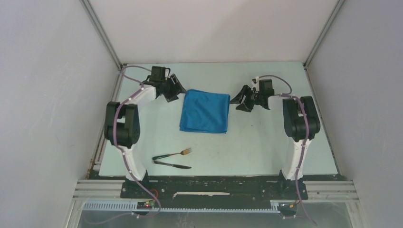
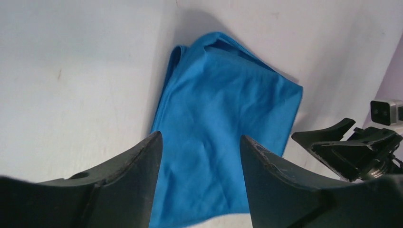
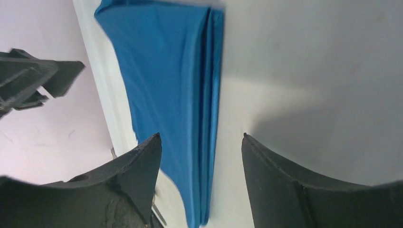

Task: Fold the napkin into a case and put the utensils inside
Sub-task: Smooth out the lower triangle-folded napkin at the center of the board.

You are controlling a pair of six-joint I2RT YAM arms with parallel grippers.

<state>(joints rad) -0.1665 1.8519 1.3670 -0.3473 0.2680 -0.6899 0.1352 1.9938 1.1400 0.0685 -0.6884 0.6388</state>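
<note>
The bright blue napkin [image 1: 204,112] lies folded in layers as a squarish stack in the middle of the table; it is not a narrow case. My left gripper [image 1: 177,92] hovers at its far left corner, open and empty. My right gripper [image 1: 236,101] is at its far right corner, also open and empty. In the left wrist view the napkin [image 2: 223,123] lies beyond the left gripper [image 2: 199,138]. In the right wrist view the napkin's [image 3: 166,71] stacked edges run between the spread fingers of the right gripper [image 3: 202,137]. The fork [image 1: 173,153] and knife [image 1: 172,165] lie side by side near the front.
The white table [image 1: 266,142] is boxed in by grey walls at the left, right and back. Both arm bases stand at the near edge. The right gripper's fingers [image 2: 344,147] show at the edge of the left wrist view.
</note>
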